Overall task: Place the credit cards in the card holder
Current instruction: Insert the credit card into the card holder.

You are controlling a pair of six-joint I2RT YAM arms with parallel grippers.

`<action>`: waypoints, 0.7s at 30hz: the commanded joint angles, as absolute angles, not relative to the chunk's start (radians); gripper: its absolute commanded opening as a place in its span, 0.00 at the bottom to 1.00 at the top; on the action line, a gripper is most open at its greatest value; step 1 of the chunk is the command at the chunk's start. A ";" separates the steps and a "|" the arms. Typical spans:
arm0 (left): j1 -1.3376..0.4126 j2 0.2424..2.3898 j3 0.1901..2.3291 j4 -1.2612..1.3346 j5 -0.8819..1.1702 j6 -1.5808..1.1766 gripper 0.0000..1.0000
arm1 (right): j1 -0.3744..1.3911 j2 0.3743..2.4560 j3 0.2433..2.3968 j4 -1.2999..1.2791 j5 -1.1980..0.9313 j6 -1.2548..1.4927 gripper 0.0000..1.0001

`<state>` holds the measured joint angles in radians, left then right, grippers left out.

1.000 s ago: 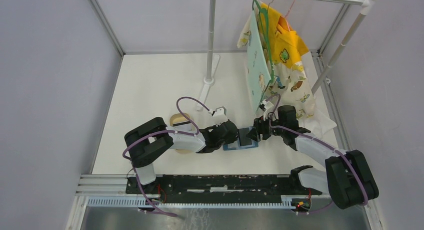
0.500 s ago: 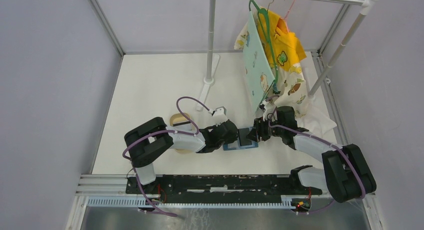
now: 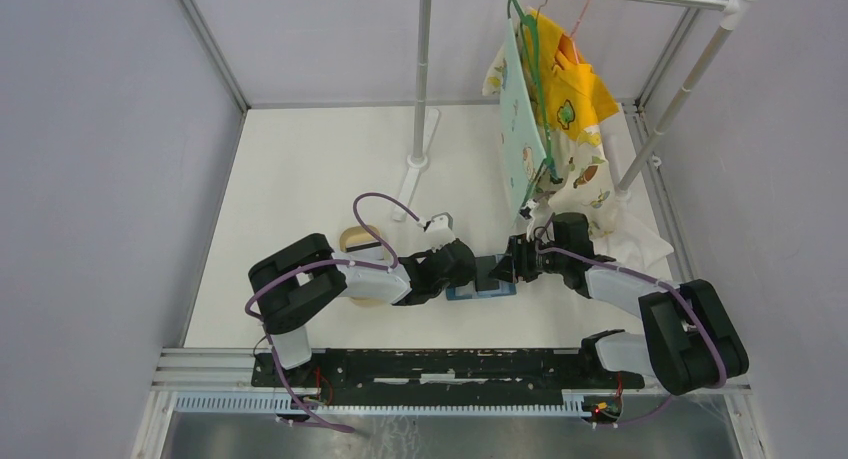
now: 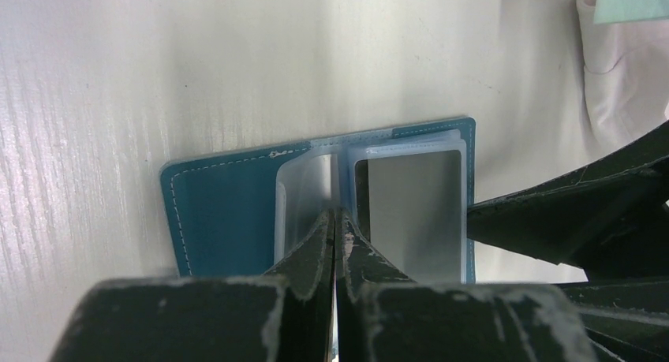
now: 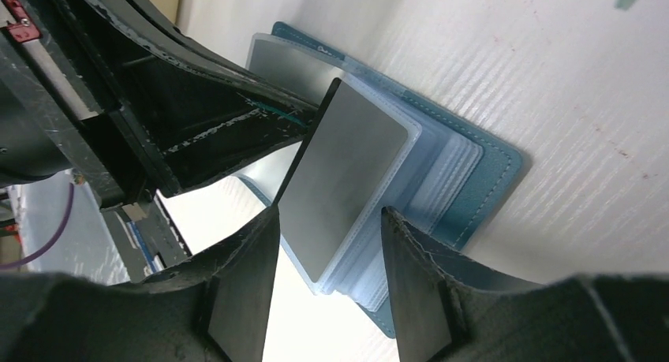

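Since a second ago: right elbow drawn inward, hanging clothes swung on their rail, right tool narrowed. Left tool closed tight, tips pressed down at the fold between clear sleeves. Right tool still part open at a credit card: plain grey, tilted, far corner close against the left tool's tip. Card holder just ahead of both tools, flat on the white desk: teal, pale stitching, spread open. Holds a fanned stack of those sleeves; card's far end at the topmost one, unclear whether inside it.
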<state>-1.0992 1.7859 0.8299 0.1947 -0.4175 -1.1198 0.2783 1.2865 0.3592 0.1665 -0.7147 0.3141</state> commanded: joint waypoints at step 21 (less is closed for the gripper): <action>-1.108 1.762 0.830 0.164 -0.396 -1.062 0.02 | 0.245 1.258 0.328 0.312 -0.858 0.419 0.47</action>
